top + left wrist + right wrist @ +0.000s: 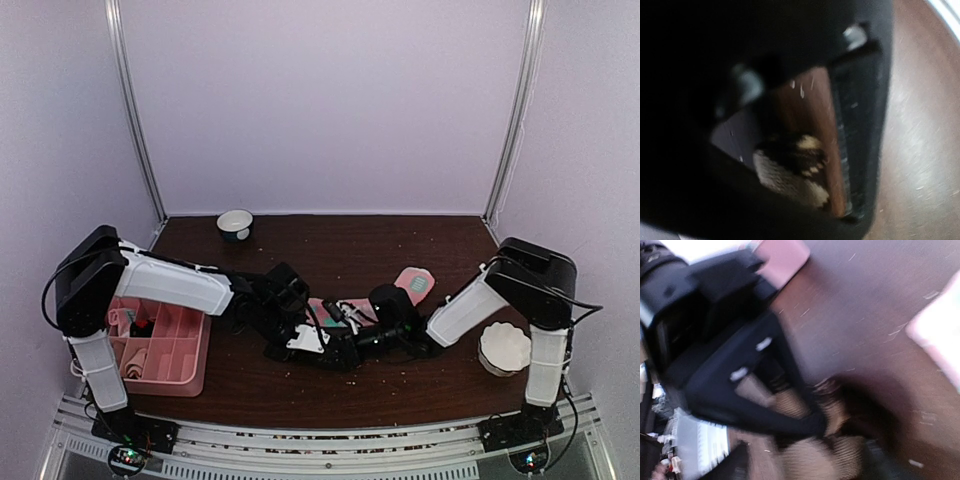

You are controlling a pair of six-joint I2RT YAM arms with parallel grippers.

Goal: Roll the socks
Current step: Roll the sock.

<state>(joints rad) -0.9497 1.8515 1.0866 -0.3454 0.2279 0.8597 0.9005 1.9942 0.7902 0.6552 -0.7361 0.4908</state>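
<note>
Brown-tan argyle socks point(795, 172) sit mid-worktop point(350, 240), nearer than the pink socks point(415, 283), bracketed by left tool point(300, 342) and right tool point(345, 350), probably for rolling; the left tool is nearly closed, the right one open.

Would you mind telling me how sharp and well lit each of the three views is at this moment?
Top external: sharp and evenly lit, with no glare on the table. Left wrist: dim and out of focus, black blur covering most of the frame, the argyle sock just readable. Right wrist: smeared by motion blur, so the argyle sock shows only as streaks.
</note>
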